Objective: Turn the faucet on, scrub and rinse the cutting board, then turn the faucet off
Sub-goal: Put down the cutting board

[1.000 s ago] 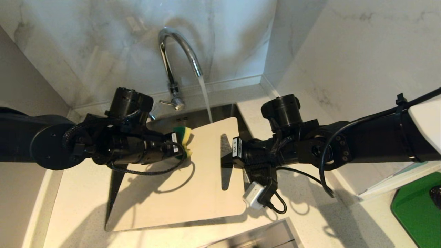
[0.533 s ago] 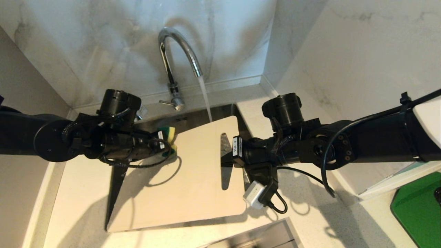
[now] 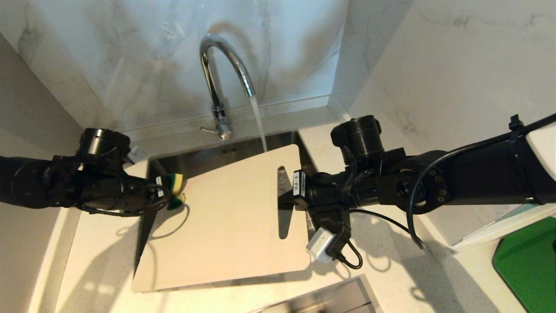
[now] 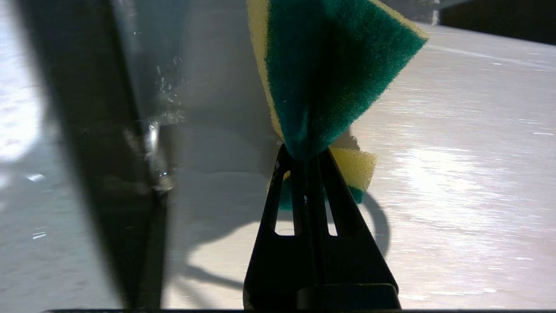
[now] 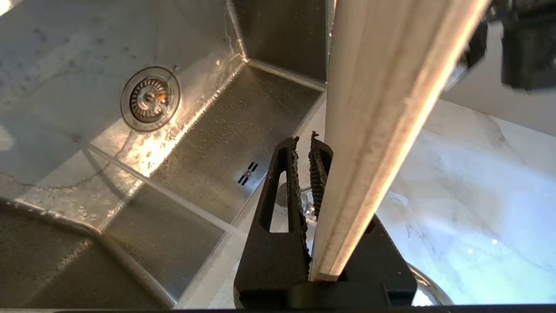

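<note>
sponge at the board's edge, water running

taking the cutting board (image 3: 230, 217) as the landmark: it lies tilted over the sink (image 5: 243, 130), its far corner under the stream from the faucet (image 3: 221, 78), which rises behind it. at its left edge the left tool (image 3: 171, 193) is pressed together, pinching a green-and-yellow sponge (image 4: 321, 74); the sponge hangs over the board's far-left corner, and contact cannot be told. at the board's right edge, beside the slot handle, the right tool (image 3: 289, 191) pinches the board's rim and props it.

the risks, as a judgement: the sponge is gripped only by a pinch across its middle, so a hard stroke could pull it free into the sink. the wet, thin board is held at one edge only; scrubbing pressure far from that grip could twist it loose or slide it down.

around the board runs a pale speckled worktop (image 3: 108, 243), wet-looking marble walls meet in a corner behind it, and a dark green board (image 3: 527, 261) lies far to its right.
</note>
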### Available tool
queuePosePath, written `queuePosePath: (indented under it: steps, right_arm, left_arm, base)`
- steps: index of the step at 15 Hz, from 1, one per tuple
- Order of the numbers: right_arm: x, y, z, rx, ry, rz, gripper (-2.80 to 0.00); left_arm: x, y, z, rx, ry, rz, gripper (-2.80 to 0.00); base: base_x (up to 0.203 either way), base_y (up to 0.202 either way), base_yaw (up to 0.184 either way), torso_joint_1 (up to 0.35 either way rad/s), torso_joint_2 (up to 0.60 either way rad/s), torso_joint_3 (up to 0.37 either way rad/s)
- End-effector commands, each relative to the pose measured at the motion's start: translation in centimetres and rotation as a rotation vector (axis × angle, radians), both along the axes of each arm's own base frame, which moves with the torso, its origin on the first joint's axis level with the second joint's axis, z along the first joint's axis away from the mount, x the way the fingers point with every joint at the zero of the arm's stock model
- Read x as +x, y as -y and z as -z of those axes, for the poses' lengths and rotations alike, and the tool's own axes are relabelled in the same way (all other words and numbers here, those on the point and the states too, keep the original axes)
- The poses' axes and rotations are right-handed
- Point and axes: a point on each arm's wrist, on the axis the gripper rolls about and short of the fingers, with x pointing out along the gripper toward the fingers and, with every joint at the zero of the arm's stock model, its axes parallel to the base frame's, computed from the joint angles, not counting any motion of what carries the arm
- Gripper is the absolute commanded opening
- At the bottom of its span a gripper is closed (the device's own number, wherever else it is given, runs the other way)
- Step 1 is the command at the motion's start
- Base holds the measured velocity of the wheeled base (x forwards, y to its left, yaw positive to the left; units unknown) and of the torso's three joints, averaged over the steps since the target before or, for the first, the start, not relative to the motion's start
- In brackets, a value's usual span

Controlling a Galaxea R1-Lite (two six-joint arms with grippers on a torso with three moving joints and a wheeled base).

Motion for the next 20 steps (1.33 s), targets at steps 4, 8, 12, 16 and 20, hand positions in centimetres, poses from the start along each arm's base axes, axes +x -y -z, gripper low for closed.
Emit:
queuePosePath:
  steps: [4,8,12,16,20]
  right_arm:
    - [-0.2,0.1,-0.4,0.001,0.018,-0.008,-2.80]
    - [-0.4,0.2,-0.4,0.001,0.019,-0.008,-2.80]
    - [-0.4,0.2,-0.3,0.000,0.011,-0.006,-2.80]
    - [-1.0,-0.3,-0.3,-0.001,0.009,-0.026,-2.80]
    - [-1.7,-1.3,0.1,-0.007,0.001,-0.059,-2.80]
  left_arm:
    - [-0.3,-3.4,1.3,0.011,0.018,-0.069,-2.80]
    - [-0.9,-5.7,0.6,-0.031,0.032,-0.093,-2.80]
    - [-2.8,-5.1,-2.4,-0.061,0.110,-0.066,-2.80]
    - [-4.8,-0.5,-4.9,-0.112,0.140,0.065,-2.80]
    - [-5.2,6.0,-6.5,-0.121,0.121,0.140,-2.80]
  base:
    - [0.000,0.000,0.000,0.000,0.00,0.000]
    - [0.000,0.000,0.000,0.000,0.00,0.000]
    - [0.000,0.000,0.000,0.000,0.00,0.000]
    - [0.000,0.000,0.000,0.000,0.00,0.000]
    - [0.000,0.000,0.000,0.000,0.00,0.000]
